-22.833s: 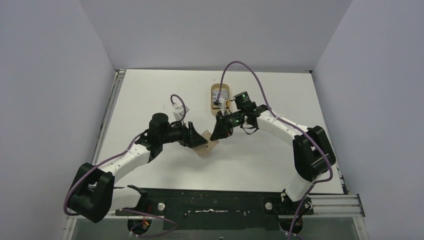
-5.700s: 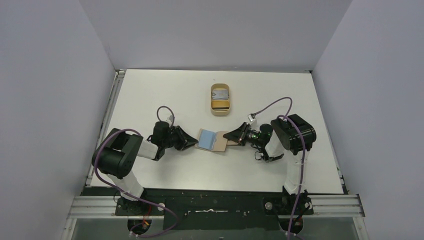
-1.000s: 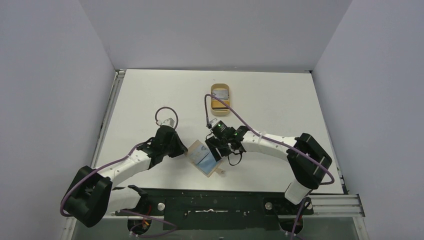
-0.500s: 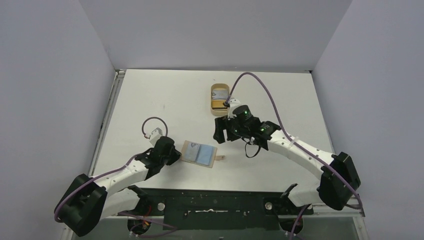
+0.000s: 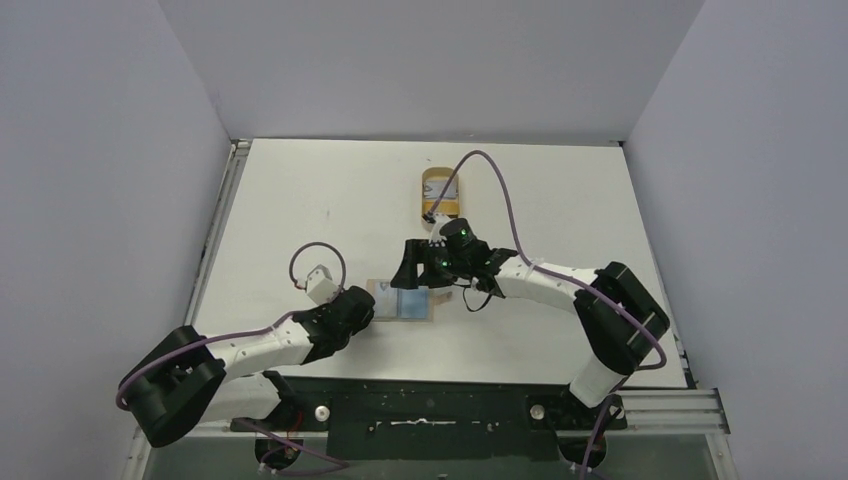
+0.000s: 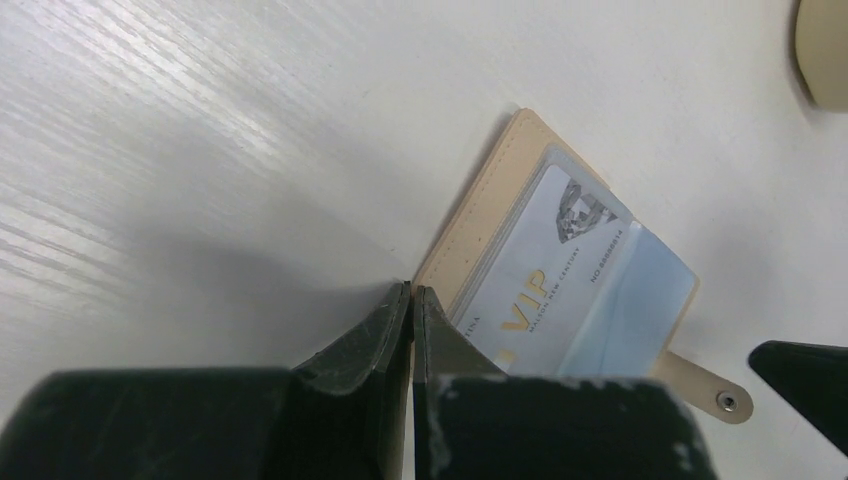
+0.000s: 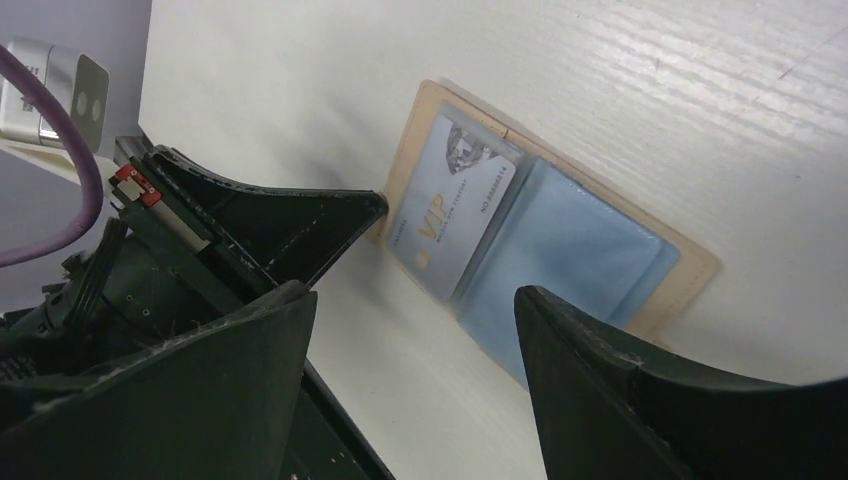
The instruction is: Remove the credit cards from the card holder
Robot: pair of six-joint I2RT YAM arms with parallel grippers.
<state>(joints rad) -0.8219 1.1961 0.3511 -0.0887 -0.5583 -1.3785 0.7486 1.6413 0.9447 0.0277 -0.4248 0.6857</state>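
In left gripper [image 6: 411, 293]: near edge of holder [image 6: 478, 210]. Jaws are pinched shut on the tan panel, and a tan sliver shows between my fingers.
Right gripper [image 7: 412, 298]: jaws wide apart, hovering just above the holder, touching nothing that I can see.
Holder: open and flat on table [image 6: 200, 120], just ahead of my left jaws and under my right jaws. Tab [image 6: 712, 388] is on the side far from the left jaws.
Cards: VIP card [image 7: 450, 215] sits in the clear pocket nearest the left jaws. Light blue one [image 7: 570, 262] is beside it, toward the right jaws. Both are still pocketed.
Dish [image 5: 440, 192]: well beyond the right jaws. Can't tell the contents.
Just changed: half a second ago my right jaws stood off to the side and the holder lay skewed. Now they are over it, the holder is squared up, and the left arm has slid in with it.
Meaning: the right jaws are still reaching toward the holder. Next is probably a pinch on a card edge while the left pins the holder.
Vs 5.7 s ago: then both grippers were at opposite ends of the holder. Now only the left holds it and the right is free.
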